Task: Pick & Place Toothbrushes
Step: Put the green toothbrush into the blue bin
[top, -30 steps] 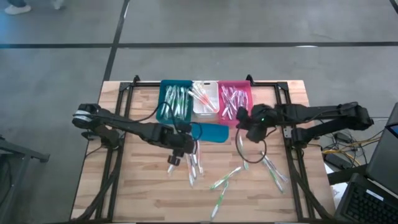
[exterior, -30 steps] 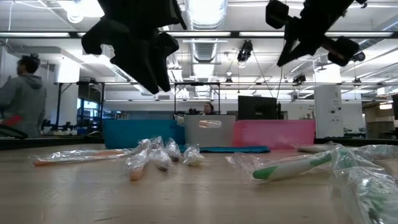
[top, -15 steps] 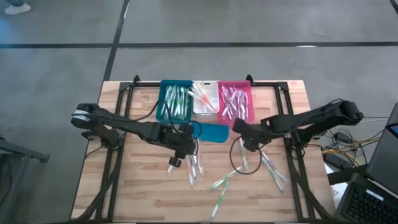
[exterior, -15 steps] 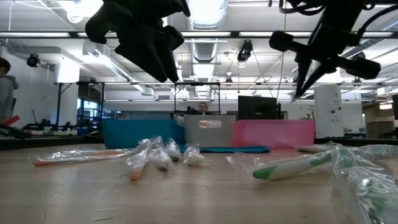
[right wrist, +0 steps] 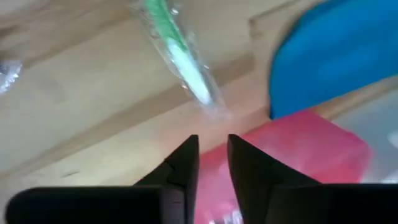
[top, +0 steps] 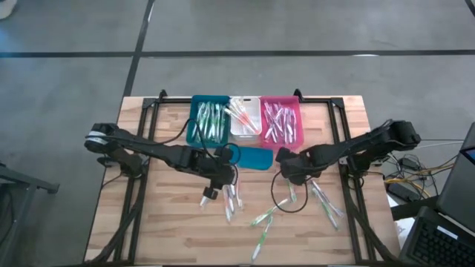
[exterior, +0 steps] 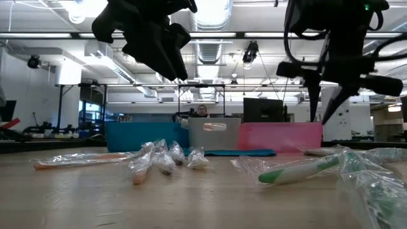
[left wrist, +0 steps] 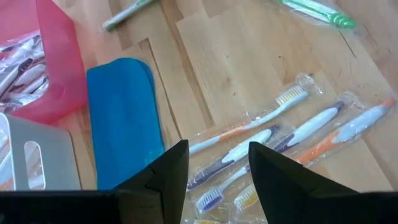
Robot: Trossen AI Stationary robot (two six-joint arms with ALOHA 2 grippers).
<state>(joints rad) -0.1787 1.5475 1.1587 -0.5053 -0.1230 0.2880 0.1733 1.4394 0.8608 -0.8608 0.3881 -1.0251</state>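
On the slatted wooden surface point(top: 171, 222) I work from afar, the teal point(top: 209, 121), white point(top: 244, 119) and pink plastic bins point(top: 281, 120) already hold many bagged toothbrushes point(top: 278, 122), while roughly a dozen thin white toothbrushes with green or orange accents point(top: 264, 216) lie loose, unsorted. My left end effector point(left wrist: 214, 163) hangs open and empty just above an orange-accented cluster point(left wrist: 273, 137). My right end effector point(right wrist: 211, 155), jaws narrowly parted, holds nothing; a green-accented toothbrush point(right wrist: 180, 53) lies just ahead.
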